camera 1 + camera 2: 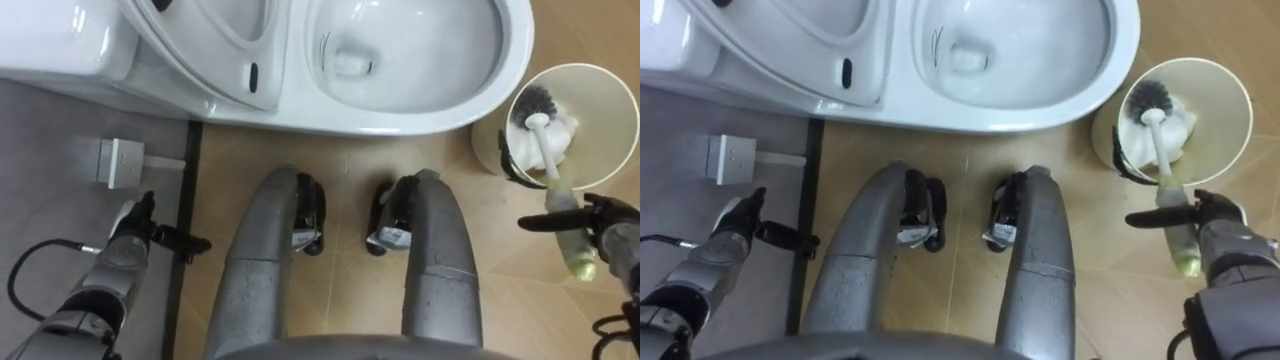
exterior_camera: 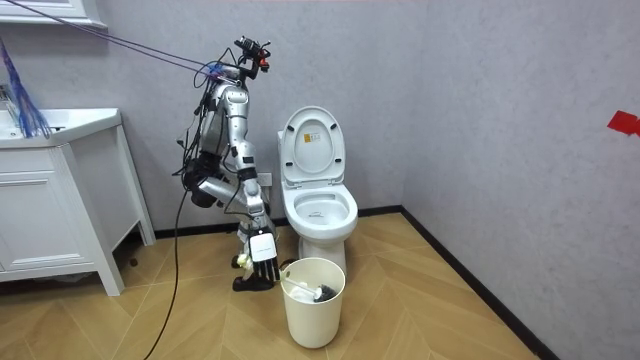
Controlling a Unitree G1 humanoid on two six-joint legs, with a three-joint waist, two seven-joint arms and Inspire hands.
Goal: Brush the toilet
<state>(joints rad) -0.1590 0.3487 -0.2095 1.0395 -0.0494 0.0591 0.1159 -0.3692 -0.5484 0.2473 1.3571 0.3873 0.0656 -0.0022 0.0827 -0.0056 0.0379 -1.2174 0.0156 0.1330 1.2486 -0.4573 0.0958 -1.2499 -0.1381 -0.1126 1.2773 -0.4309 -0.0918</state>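
The left hand [image 1: 132,232] hangs low beside the robot's leg, fingers loosely extended and holding nothing. The right hand [image 1: 612,226] is curled around the handle of the toilet brush [image 1: 548,150], whose bristle head sits inside the cream bin [image 1: 603,78]. Beyond it is the open toilet [image 1: 420,112], next to the bin.

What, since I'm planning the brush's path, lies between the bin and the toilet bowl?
Nothing: in the left eye view the bin stands right beside the toilet bowl.
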